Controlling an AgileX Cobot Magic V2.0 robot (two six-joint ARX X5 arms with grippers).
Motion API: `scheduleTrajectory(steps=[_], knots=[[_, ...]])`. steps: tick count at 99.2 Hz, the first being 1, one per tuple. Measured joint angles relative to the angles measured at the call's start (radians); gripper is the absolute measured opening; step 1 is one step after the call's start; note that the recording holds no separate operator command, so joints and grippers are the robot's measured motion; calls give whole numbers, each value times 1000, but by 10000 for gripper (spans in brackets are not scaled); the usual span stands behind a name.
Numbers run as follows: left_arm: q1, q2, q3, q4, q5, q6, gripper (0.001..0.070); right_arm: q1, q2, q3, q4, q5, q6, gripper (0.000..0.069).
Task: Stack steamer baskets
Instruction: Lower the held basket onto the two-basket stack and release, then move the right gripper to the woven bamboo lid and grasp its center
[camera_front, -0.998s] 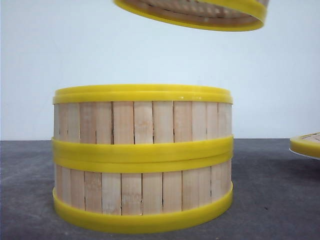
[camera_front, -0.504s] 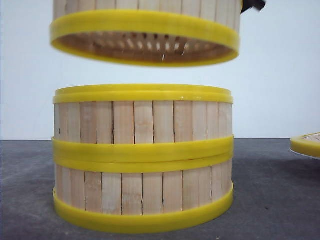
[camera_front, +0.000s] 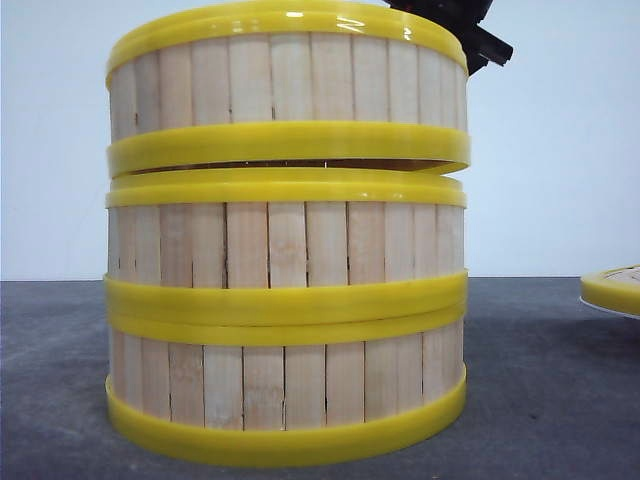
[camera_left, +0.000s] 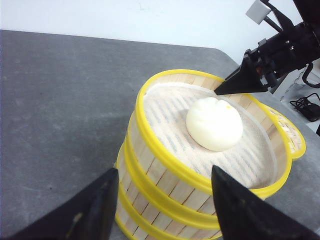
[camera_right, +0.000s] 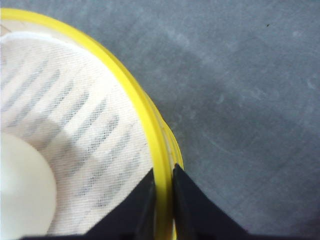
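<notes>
Top steamer basket, pale slats, yellow rims, right tool pinching rim, left tool spread apart

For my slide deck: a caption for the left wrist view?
Right end effector pinching the rim of the top steamer basket, bun inside, on the stack; left end effector open nearby.

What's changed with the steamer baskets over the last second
The top basket, carried by the right gripper clamped on its rim, came down from the top of the front view onto the two stacked baskets. It sits slightly tilted, a gap showing on the right. The two-basket stack and the yellow-rimmed lid at the right edge have not moved.
</notes>
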Motion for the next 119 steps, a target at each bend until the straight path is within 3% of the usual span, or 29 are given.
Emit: scheduleTrajectory(steps=[40,46,55,64,80,97,119], knots=[[0,0,0,-3,0,3,351,4,32,0,-11,4,-19,34],[0,0,0,-4,0,3,351,5,32,0,-21,-5,-21,120],[0,0,0,-4,0,3,351,6,32,0,-24,-11,-20,335],[0,0,0,-4,0,3,351,3,29,0,-19,-11,-23,416],[0,0,0,-5,0,4,351,-28,-55,0,7,-1,-25,437],[0,0,0,-4,-1,14,351,-87,-247,7,-6,115,-20,438],[0,0,0,-3,-2,26,351,-187,-401,11,-138,233,5,438]])
